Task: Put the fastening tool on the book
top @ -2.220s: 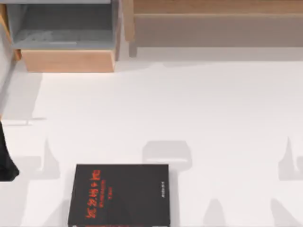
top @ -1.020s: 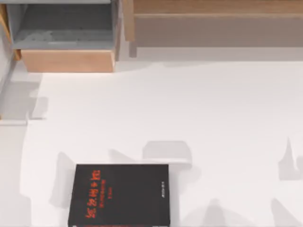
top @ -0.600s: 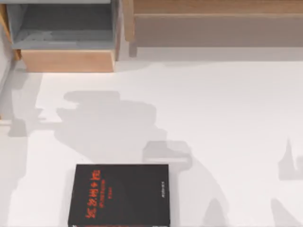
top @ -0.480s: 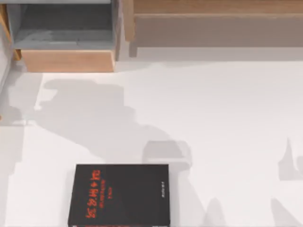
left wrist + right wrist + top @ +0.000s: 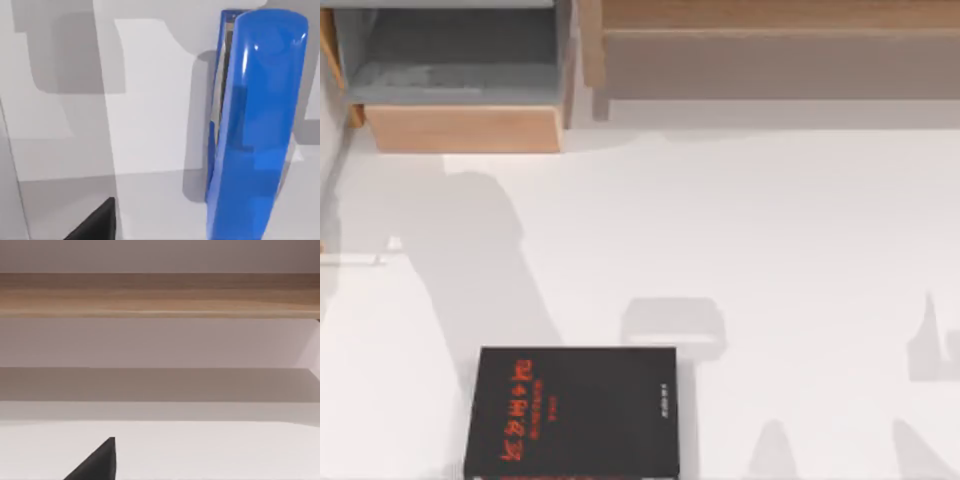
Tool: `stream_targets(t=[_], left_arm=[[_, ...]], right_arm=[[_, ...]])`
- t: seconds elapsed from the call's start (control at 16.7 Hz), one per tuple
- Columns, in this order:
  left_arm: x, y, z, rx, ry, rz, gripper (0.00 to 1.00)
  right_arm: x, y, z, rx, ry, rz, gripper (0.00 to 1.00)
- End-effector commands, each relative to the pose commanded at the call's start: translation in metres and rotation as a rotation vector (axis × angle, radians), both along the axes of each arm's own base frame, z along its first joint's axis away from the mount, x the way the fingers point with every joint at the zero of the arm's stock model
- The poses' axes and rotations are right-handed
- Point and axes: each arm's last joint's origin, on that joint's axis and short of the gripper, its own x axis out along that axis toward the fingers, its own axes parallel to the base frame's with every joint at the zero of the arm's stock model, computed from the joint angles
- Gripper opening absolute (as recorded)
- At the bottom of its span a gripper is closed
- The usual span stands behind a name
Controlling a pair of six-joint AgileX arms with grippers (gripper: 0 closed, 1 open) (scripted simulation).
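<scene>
Book (image 5: 572, 412) first, being the largest of the task's things: black-covered with red lettering, it lies flat at the near edge of the white bench (image 5: 770, 240), left of centre in the top view. A wooden drawer unit (image 5: 460, 128) and a long wooden shelf (image 5: 770, 20) stand at the far side, well apart from it.

Next down in size, the fastening tool (image 5: 255, 130), a bright blue stapler, appears close in the left wrist view, lying on a pale surface in front of the left arm's camera. Its long axis runs away from the camera, rounded end farthest. A dark tip of the left pincer (image 5: 95, 222) pokes in at the frame's edge, off to one side of the stapler and not touching it; whether that pincer is spread or closed I cannot tell.

The left arm is plainly the nearer one, so the pickup looks to be its job: the pincer would need to close across the stapler's narrow width.

The right pincer (image 5: 95, 462) faces the wooden shelf, idle; its state too cannot be told.
</scene>
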Motion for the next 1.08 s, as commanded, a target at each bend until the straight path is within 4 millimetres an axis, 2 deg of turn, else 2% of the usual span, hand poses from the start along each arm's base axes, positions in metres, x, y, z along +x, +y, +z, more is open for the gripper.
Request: stream_targets(t=[0.24, 1.08], left_arm=[[0.010, 0.000, -0.013, -0.007, 0.010, -0.025, 1.00], [0.007, 0.002, -0.018, -0.007, 0.010, -0.026, 1.00]], right_arm=[[0.000, 0.000, 0.000, 0.000, 0.000, 0.000, 1.00], [0.000, 0.000, 0.000, 0.000, 0.000, 0.000, 1.00]])
